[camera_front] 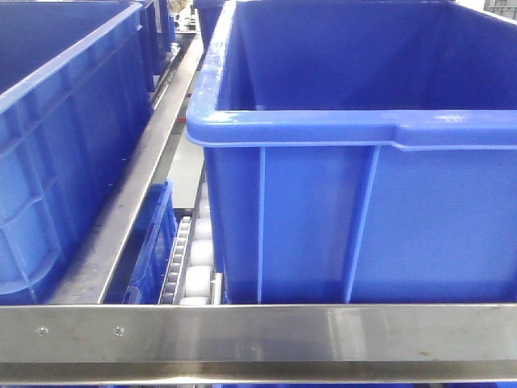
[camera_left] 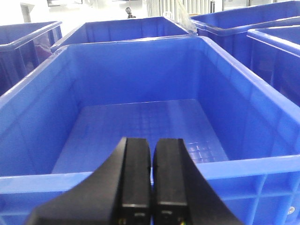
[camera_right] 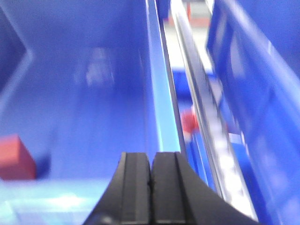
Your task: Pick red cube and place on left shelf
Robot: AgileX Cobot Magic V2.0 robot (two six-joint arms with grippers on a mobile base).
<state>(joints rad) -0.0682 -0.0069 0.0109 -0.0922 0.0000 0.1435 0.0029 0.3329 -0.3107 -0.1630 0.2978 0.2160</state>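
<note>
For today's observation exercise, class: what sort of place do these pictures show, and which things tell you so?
Probably a warehouse or factory storage rack. Large blue plastic crates stand in rows, one on white roller tracks behind a brushed steel rail.

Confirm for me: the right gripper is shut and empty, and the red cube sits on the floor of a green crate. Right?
Not quite. The crate is blue, not green, as the right wrist view shows. The rest holds: the right gripper is shut and empty, and the red cube sits on the crate's floor.
</note>
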